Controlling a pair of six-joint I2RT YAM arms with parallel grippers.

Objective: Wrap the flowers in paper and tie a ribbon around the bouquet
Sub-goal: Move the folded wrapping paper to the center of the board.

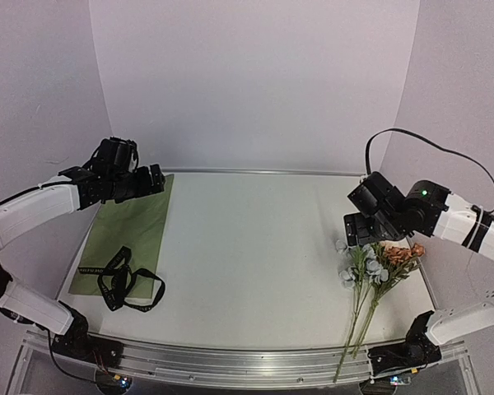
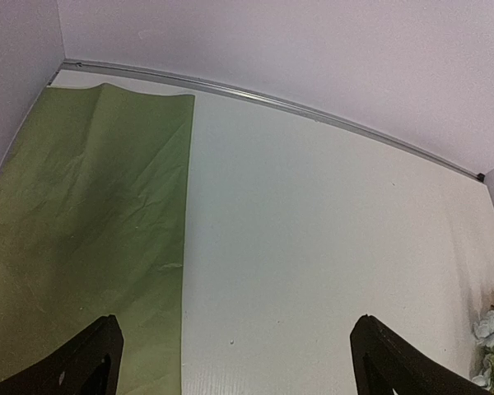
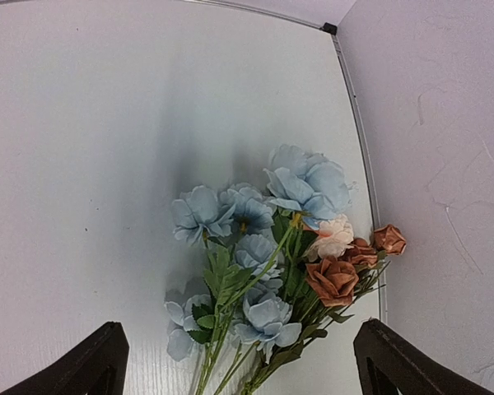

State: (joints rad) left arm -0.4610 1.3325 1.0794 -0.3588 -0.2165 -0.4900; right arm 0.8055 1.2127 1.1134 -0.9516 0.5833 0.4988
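The flowers [image 1: 372, 267] lie on the right of the white table, pale blue, cream and brownish-pink blooms [image 3: 267, 247] pointing away from the arms, long green stems running over the front edge. My right gripper [image 1: 361, 232] hovers open just over the blooms; in the right wrist view its fingertips [image 3: 99, 358] stand wide on either side of the bunch. The olive-green paper [image 1: 128, 234] lies flat at the left. On its near end rests the looped black ribbon [image 1: 125, 284]. My left gripper [image 1: 156, 179] hangs open above the paper's far right corner [image 2: 90, 214], holding nothing.
A metal rail [image 1: 230, 362] runs along the table's front edge. Lilac walls [image 1: 255, 82] close in the back and both sides. The right arm's black cable [image 1: 428, 141] arcs above it. Bare white tabletop [image 1: 247, 247] stretches between paper and flowers.
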